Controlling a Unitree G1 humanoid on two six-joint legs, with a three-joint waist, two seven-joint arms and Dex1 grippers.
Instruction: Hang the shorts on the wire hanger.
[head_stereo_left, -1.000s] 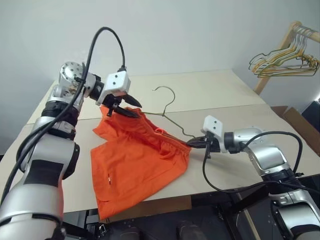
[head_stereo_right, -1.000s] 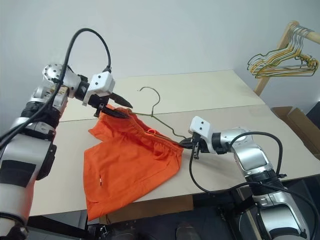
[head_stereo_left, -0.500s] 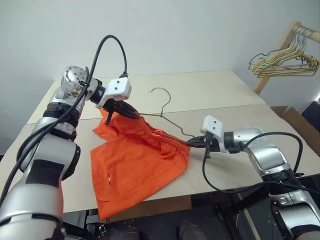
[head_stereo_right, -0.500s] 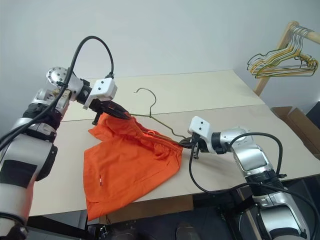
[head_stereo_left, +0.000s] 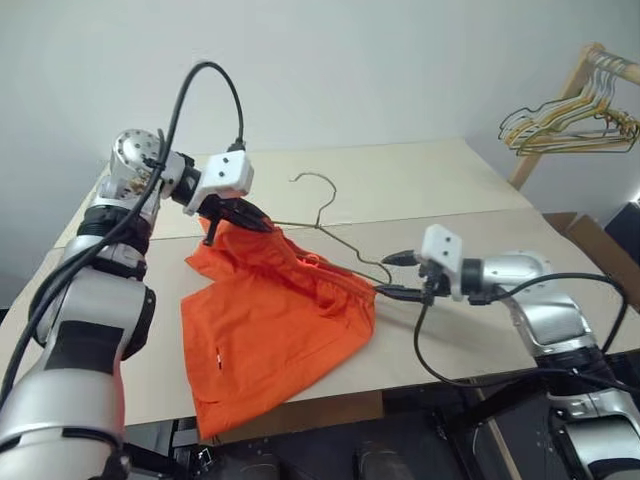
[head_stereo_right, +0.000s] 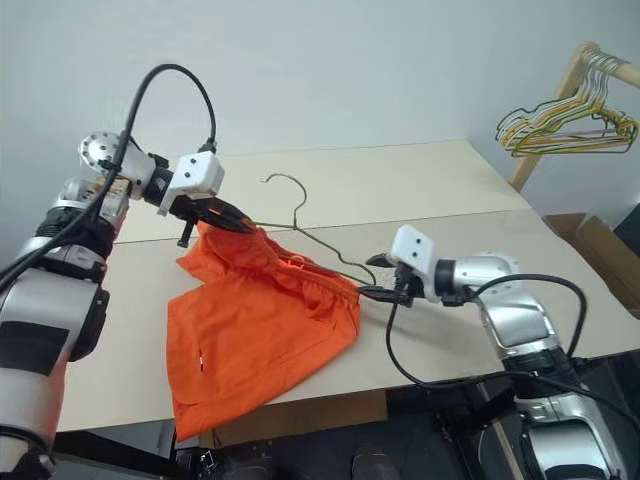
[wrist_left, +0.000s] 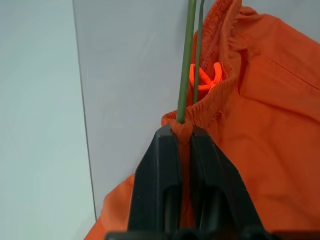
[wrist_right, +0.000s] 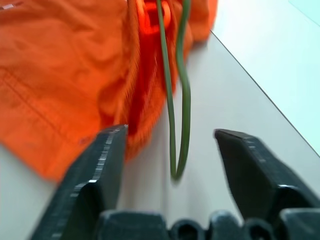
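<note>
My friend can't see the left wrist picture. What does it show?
The left end effector is shut, pinching the gathered waistband of the orange shorts. Thin green wires of the wire hanger run out from the fingertips, past an orange drawstring knot, over a pale table.

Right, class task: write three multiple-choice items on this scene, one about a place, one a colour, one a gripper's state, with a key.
1. Where do the shorts lie?
A on the table
B on the floor
C on the wooden rack

2. What colour are the shorts?
A blue
B orange
C white

3. How is the right gripper?
A shut on the wire hanger
B shut on the shorts
C open

Key: 1 A, fabric spread on the tabletop; 2 B, bright orange; 3 C, its fingers stand apart around the hanger's end.
</note>
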